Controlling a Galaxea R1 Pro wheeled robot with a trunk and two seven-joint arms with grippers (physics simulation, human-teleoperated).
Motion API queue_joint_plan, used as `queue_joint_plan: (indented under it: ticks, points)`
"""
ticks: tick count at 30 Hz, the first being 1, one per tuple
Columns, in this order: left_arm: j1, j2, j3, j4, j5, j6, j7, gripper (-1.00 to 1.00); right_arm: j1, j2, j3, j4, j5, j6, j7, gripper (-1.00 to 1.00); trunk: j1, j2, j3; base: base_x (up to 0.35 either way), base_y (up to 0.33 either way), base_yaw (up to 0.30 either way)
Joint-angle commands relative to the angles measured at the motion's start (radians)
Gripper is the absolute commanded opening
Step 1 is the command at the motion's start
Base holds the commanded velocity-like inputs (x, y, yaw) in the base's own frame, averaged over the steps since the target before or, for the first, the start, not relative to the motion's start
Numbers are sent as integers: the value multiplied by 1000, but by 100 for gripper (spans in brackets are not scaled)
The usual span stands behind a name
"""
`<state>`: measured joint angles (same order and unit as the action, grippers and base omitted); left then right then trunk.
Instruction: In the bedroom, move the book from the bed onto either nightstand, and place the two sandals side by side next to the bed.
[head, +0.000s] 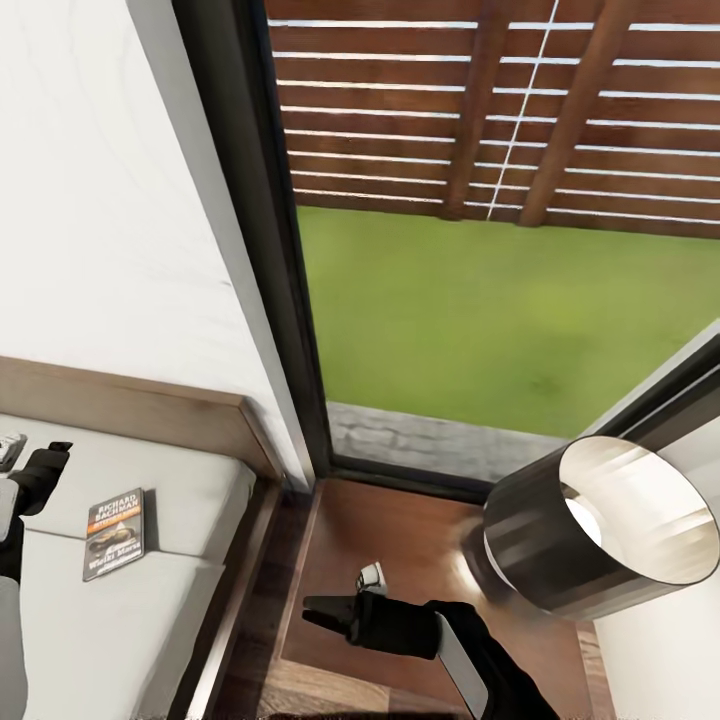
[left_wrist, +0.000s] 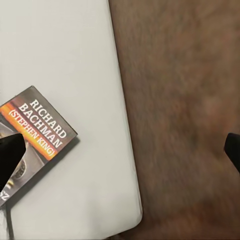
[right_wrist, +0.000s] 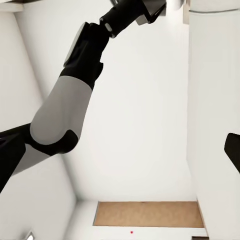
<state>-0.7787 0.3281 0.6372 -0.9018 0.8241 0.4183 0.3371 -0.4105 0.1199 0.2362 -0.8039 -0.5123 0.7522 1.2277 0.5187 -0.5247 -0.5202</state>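
Nearest the head camera, the black right gripper (head: 335, 612) hangs over the glossy dark brown wooden nightstand (head: 400, 540), turned sideways with its fingers pointing toward the bed; whether its jaws are parted or closed I cannot tell from this angle. Just beside it stands the metallic-shaded lamp (head: 590, 540), tilted in the view by the lens, its pale inner lining showing.

Across the gap, the small thin paperback book (head: 114, 533), dark-covered with white "RICHARD BACHMAN" lettering and an orange band, lies flat on the pale grey-white mattress of the bed (head: 180, 480), near the dark wooden headboard. The black left gripper (head: 40, 470) hovers near the book, beside it and not touching it.

The step in hand looks like the book pick-up: the left arm is poised for a reach, and the book is not yet lifted. The next move would call for bringing the left gripper over the cover or to one edge, closing on a very thin flat object, then carrying it across to the nightstand top without striking the lamp.

The left wrist view adds what the head view lacks: the left gripper (left_wrist: 120, 150) stands wide open, one fingertip (left_wrist: 10, 152) over the book (left_wrist: 42, 125), the other well out over the brown headboard (left_wrist: 180, 100) past the mattress edge. The right wrist view looks upward at white walls and the left arm (right_wrist: 65, 110).
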Motion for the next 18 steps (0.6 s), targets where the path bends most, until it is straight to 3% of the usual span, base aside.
queue_joint_plan:
  ticks: [1,18]
  points:
    - [-1,-1,1,-2,10,4,7,100,-1,0,2,0,-6,7,-1,100,0,-1,-3,0,0,0]
    - [-1,-6,2,-2,10,4,5,100,-1,0,2,0,-6,7,-1,100,0,-1,-29,0,0,0]
